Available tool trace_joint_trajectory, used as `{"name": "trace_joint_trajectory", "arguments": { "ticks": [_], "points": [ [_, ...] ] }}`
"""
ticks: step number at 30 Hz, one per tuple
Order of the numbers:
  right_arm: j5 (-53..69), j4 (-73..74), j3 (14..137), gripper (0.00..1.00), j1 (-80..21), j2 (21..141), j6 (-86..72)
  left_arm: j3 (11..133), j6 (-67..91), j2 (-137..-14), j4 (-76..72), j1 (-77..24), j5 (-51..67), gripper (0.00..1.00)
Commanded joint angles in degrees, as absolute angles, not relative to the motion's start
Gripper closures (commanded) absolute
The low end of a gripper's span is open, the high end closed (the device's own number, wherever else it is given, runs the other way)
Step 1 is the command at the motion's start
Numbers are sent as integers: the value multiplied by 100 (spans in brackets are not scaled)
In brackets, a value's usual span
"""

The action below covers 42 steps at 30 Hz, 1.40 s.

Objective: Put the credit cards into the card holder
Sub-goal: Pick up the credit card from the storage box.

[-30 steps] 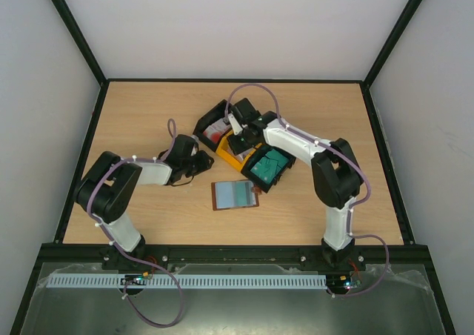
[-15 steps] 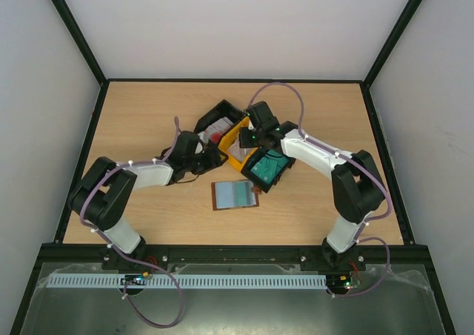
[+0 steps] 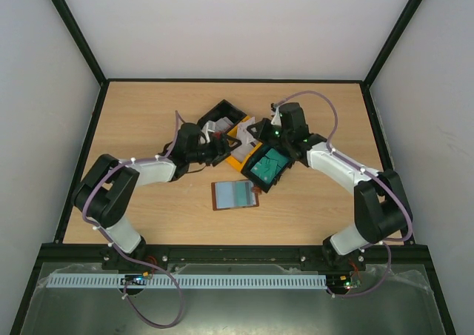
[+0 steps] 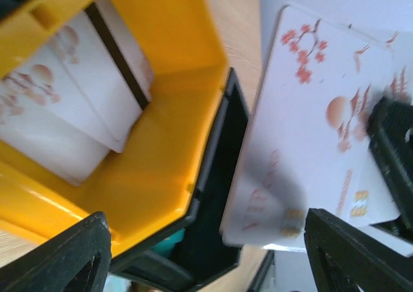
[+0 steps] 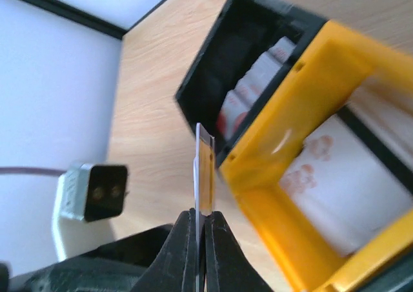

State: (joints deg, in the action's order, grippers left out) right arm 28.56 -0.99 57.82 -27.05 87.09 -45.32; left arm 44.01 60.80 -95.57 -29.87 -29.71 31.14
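Credit card pinched in right hand, left hand spread wide facing it, yellow bin beside

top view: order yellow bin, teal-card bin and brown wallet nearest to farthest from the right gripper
From the right gripper, shut on a white card:
1. yellow bin, just beside it, leftward.
2. teal-card bin, nearer the arm bases.
3. brown wallet, nearest the arm bases, lying open.

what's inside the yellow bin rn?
A loose stack of white cards with pink-red marks lies in the yellow bin; one shows a black stripe. How many sit underneath is hidden by the upper cards.
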Motion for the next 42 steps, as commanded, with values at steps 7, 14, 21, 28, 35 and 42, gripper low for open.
{"name": "trace_joint_trajectory", "arguments": {
  "ticks": [7, 14, 21, 28, 35, 42],
  "points": [
    [4645, -1908, 5093, 98, -2590, 8335, -5819, 4312, 7646, -9538, -4985, -2938, 3919, 24],
    [4988, -2672, 4758, 98, -2549, 8315, -6395, 4053, 8101, -9555, -5642, -2866, 3939, 68],
    [5007, -2917, 4641, 93, -2524, 8256, -6566, 3913, 8469, -9575, -6216, -2856, 3984, 97],
    [4763, -2759, 4516, 71, -2514, 8022, -6330, 3911, 8455, -9467, -6226, -2817, 3946, 97],
    [4802, -2900, 4314, 91, -2514, 7905, -6378, 3905, 8494, -9491, -6256, -2786, 3938, 98],
    [4416, -2436, 4261, 98, -2489, 7779, -6033, 3885, 8446, -9535, -6216, -2757, 3920, 97]
  ]
}}
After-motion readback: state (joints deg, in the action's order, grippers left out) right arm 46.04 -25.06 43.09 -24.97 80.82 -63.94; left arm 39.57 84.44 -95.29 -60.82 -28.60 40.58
